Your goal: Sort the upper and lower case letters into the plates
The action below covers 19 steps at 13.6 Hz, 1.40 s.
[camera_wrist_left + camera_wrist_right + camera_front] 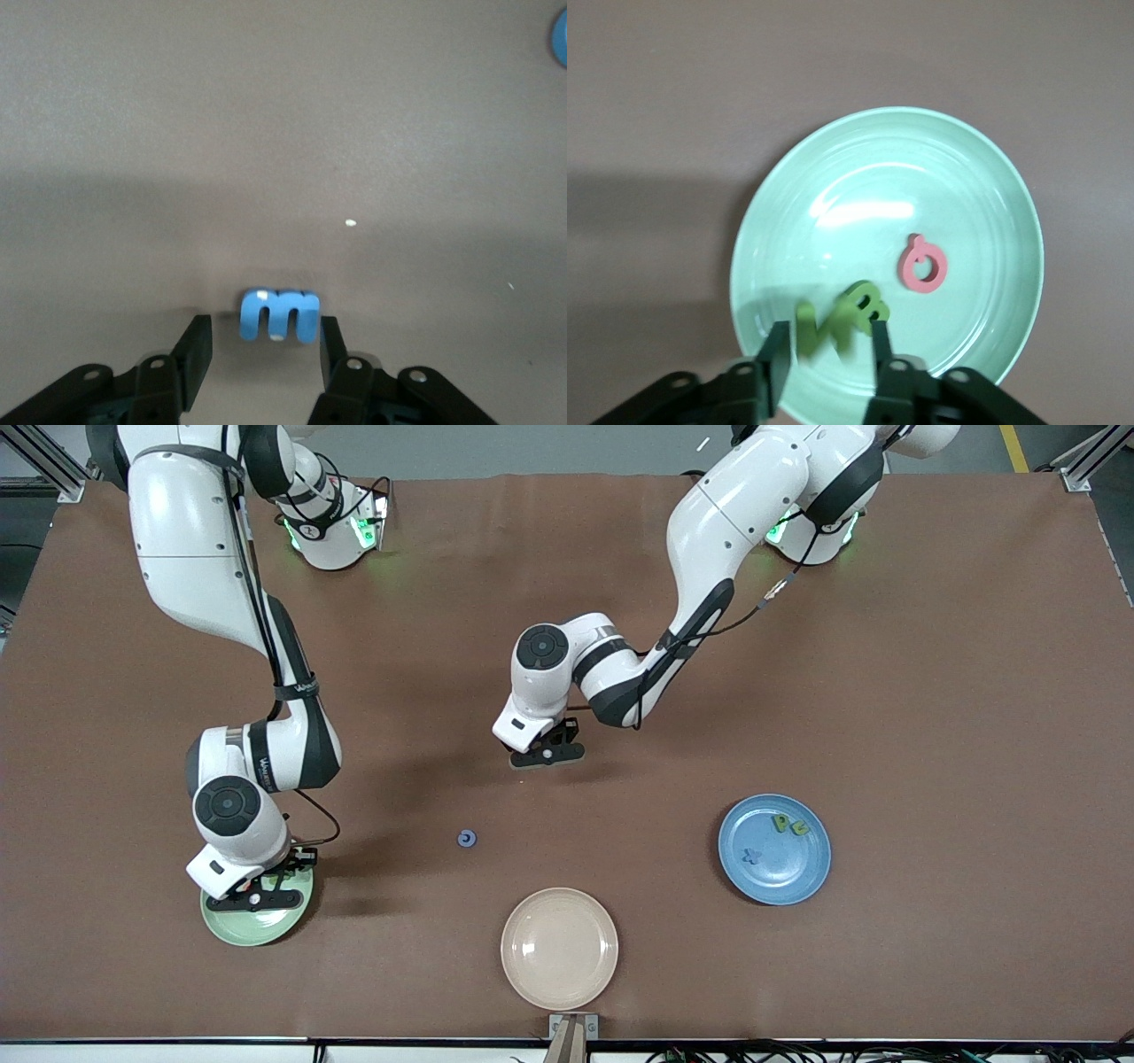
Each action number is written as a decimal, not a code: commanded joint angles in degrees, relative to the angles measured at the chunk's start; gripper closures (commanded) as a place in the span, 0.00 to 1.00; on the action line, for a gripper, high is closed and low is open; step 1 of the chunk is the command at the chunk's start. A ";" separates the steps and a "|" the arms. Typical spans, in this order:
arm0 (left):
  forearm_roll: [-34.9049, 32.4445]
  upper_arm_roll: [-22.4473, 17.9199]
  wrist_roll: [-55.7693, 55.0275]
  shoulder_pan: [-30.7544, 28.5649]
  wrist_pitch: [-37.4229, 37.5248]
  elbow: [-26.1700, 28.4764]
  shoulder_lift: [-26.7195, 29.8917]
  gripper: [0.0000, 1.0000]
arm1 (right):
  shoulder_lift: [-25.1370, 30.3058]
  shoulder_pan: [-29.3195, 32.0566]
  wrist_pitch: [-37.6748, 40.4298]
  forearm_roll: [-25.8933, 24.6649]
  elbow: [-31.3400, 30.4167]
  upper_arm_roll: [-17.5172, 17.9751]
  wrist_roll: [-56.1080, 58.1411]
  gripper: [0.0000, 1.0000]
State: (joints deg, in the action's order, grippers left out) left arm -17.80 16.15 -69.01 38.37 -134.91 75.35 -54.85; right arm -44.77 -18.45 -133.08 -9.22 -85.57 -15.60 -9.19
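Front view: right gripper [255, 899] was seen over mint green plate [232, 930] at right arm's end of table; left gripper [547, 755] was held over bare table mid-table. Blue plate [802, 872], carrying three letters, was at 4 o'clock from left gripper; small blue letter [467, 838] at 7 o'clock; beige plate [559, 948] nearest camera.

Left wrist view: fingers [197, 348] were spread wide, flanking blue letter m [279, 315] on table.

Right wrist view: fingers [777, 354] were parted, green letter [837, 321] between them; whether gripped, cannot be told. Pink letter [922, 264] was lying in mint green plate [833, 204].

Tabletop [930, 691]: two plates [774, 849] at either end; third plate [559, 948] between, nearer camera; small letter [467, 838] near middle.
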 commanded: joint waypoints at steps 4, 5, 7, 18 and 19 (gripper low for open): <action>-1.09 -1.39 -0.43 1.79 -0.09 -3.89 -2.90 0.44 | 0.91 -1.67 -0.77 9.78 -0.57 3.11 -3.45 0.23; -1.09 -1.39 -0.43 2.06 -0.09 -3.89 -3.16 0.46 | 1.00 -3.33 -0.69 14.88 -0.22 3.73 -6.34 0.23; -1.09 -1.39 -0.43 2.15 -0.09 -3.80 -3.60 0.56 | 0.57 -7.46 -1.12 19.14 0.05 3.74 -12.05 0.24; -1.62 -1.47 1.41 -11.89 19.84 -0.20 8.87 0.98 | -2.86 -17.41 -7.36 19.33 0.40 3.74 -25.17 0.24; -1.88 -1.56 3.16 -14.00 21.34 0.58 9.75 0.97 | -3.04 -18.11 -7.45 19.07 0.40 3.74 -26.48 0.24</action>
State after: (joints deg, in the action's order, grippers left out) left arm -18.37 14.08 -66.97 27.82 -116.08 71.76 -48.82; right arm -47.89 -35.08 -139.98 8.86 -84.85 -11.45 -33.74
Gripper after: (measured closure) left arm 0.599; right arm 0.238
